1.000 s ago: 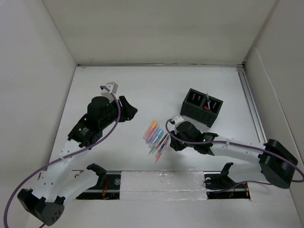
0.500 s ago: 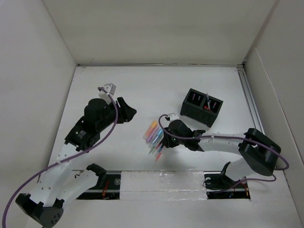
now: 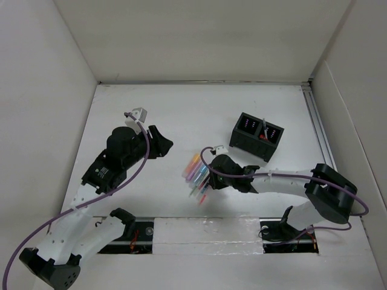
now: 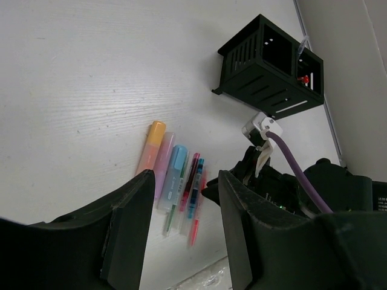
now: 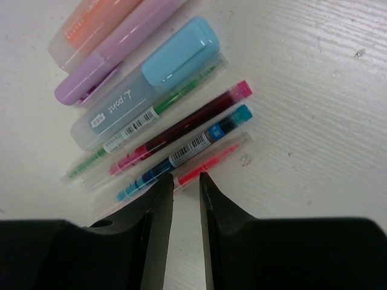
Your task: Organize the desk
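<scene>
Seven pens and markers (image 3: 195, 171) lie in a row near the middle of the white tabletop (image 3: 181, 109) in the overhead view. The tabletop runs out to white walls, with a metal rail (image 3: 320, 133) along its right edge. A black organizer box (image 3: 257, 137) stands beyond the row, to the right. The left arm (image 3: 124, 151) sits left of the row, and the right arm (image 3: 284, 181) reaches in from the right, its head over the row's near end.

From the left wrist, the left jaws stand wide apart above the tabletop and hold nothing.

From the right wrist, the right jaws are a narrow slit apart at the middle of a red pen (image 5: 208, 162); I cannot tell whether they pinch it. Next to it lie a blue pen (image 5: 187, 148), a magenta pen (image 5: 181, 127), a green pen (image 5: 169, 103), then a blue highlighter (image 5: 151, 78), a purple highlighter (image 5: 115, 57) and an orange highlighter (image 5: 91, 27).
</scene>
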